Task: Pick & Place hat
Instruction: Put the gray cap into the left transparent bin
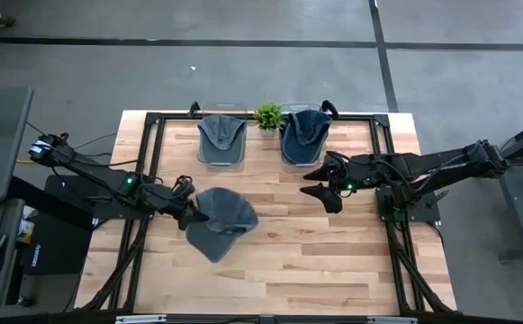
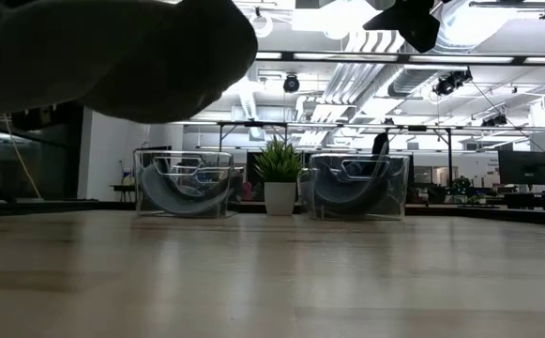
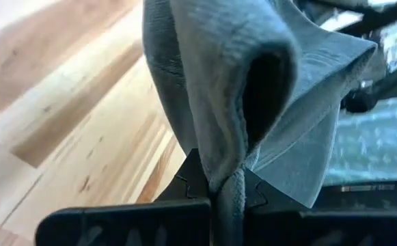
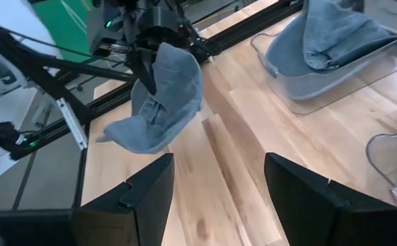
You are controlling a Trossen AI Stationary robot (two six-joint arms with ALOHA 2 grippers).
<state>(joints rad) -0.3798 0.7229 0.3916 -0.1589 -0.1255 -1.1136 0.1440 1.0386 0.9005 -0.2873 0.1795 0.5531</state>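
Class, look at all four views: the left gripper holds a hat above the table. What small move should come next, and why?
Probably carry the hat toward the left clear bin. The left gripper is clamped on its edge, the hat hangs off the table, and both bins at the far edge already hold hats. The right gripper waits open near the right bin.

a light wooden table (image 1: 279, 261) with a black frame carried two clear bins (image 1: 220, 144) (image 1: 303, 137) side by side at its far edge, a small potted plant (image 1: 267, 116) standing between them.
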